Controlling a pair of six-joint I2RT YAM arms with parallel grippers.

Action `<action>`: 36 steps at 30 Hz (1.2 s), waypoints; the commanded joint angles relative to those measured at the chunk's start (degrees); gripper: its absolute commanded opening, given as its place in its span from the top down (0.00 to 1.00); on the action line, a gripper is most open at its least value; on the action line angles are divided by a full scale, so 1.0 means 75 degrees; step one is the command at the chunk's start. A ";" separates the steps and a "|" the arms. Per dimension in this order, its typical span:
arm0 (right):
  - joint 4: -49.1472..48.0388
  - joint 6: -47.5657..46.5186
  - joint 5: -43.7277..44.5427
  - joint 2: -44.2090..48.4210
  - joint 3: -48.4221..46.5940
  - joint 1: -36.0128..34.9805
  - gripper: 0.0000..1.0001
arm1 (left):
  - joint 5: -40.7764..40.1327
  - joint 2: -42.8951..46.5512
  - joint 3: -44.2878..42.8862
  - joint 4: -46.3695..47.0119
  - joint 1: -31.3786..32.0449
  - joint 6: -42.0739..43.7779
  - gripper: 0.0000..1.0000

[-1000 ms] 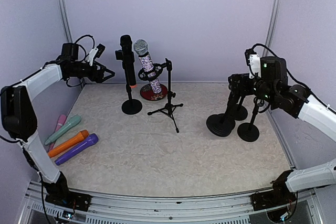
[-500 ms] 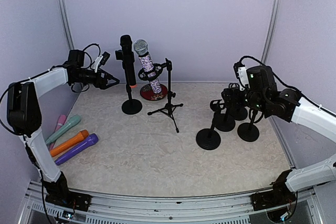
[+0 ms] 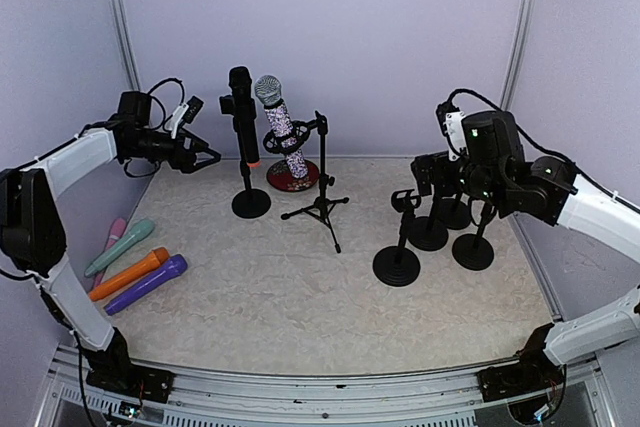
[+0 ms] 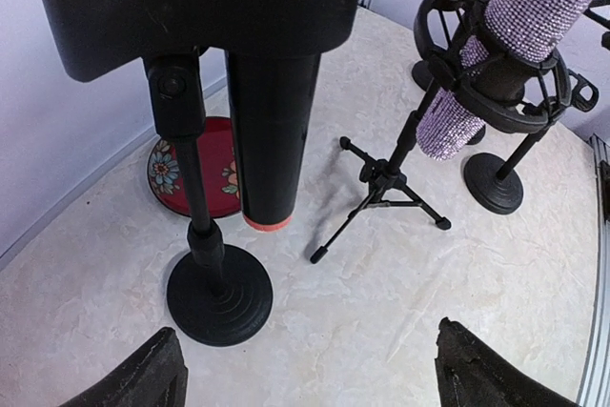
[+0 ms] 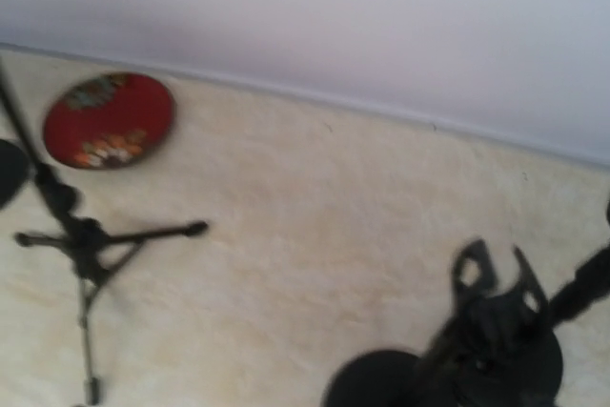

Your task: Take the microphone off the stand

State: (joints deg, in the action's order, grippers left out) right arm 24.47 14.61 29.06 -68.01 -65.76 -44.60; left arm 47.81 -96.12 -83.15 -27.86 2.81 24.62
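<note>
**A:** How do the claws stand?

**B:** The left claw (image 4: 305, 369) is spread wide. Its two fingertips (image 4: 143, 378) sit at the bottom corners of its wrist view, holding and touching nothing. The right claw (image 3: 423, 173) hangs among the tops of the bare stands. It is spread wide, but it is dark against dark and its wrist view is blurred, so I cannot tell whether it is touching anything.

**A:** What lies nearest?

**B:** At the near left of the pale, marbled tabletop (image 3: 300, 297), four loose microphones lie side by side. They are the purple microphone (image 3: 147, 284), orange microphone (image 3: 130, 273), teal microphone (image 3: 120, 246) and pink microphone (image 3: 107, 243), the last close by the left wall. At the right stands a front bare stand (image 3: 397, 265), matte black on a disc base. A second bare stand (image 3: 430, 235) and a third bare stand (image 3: 472, 250) are just behind it.

**A:** And the microphone to come off?

**B:** Farther back, the black microphone (image 4: 276, 111) faces the left claw and stands apart from it. It is upright in a boxy clip on the round-base stand (image 4: 219, 293), whose disc is ridged in rings. An orange-red ring (image 4: 266, 223) circles its lower end. To its right, the sparkly microphone (image 4: 519, 35), beaded lilac, tilts in a ring-shaped shock mount (image 4: 496, 92) on the tripod stand (image 4: 381, 183). A red flowered disc (image 4: 217, 154) lies flat behind, near the back wall (image 3: 350, 47).

**A:** Room to move?

**B:** The widest open stretch runs through the middle, between the loose microphones and the bare stands. The gap between the round base and the tripod's legs is narrow.
</note>
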 commanded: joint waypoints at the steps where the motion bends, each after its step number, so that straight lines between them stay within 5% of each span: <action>1: 0.0303 0.0719 0.1141 -0.0048 -0.0135 -0.1229 0.08 | 0.0083 0.0405 0.0235 -0.0552 -0.0153 0.0295 0.12; 7: -0.0371 0.1325 0.1330 -0.1582 0.0086 -0.3077 0.16 | 0.0229 0.0776 0.0426 -0.1044 -0.0387 0.0584 0.12; 18: 0.0674 0.2379 0.1208 -0.6235 -0.1939 -0.2344 0.25 | 0.0190 0.1386 0.0444 -0.2043 -0.0684 0.1195 0.08; 24: 0.0379 0.2644 0.1131 -0.6983 -0.1659 -0.1926 0.42 | 0.0034 0.1781 0.0675 -0.2207 -0.0672 0.1459 0.07; 30: 0.0528 0.2802 0.1108 -0.6842 -0.0882 -0.1613 0.69 | -0.0055 0.1902 0.0607 -0.2314 -0.0658 0.1503 0.07; 36: 0.0520 0.3400 0.0814 -0.6135 0.0650 -0.1185 0.74 | -0.0102 0.1817 0.0471 -0.2351 -0.0617 0.1487 0.07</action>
State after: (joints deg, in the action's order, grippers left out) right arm 22.46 36.03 38.20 -115.55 -69.52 -56.64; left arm 47.44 -83.02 -78.67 -44.47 -1.93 34.98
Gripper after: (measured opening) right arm 0.266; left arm 0.930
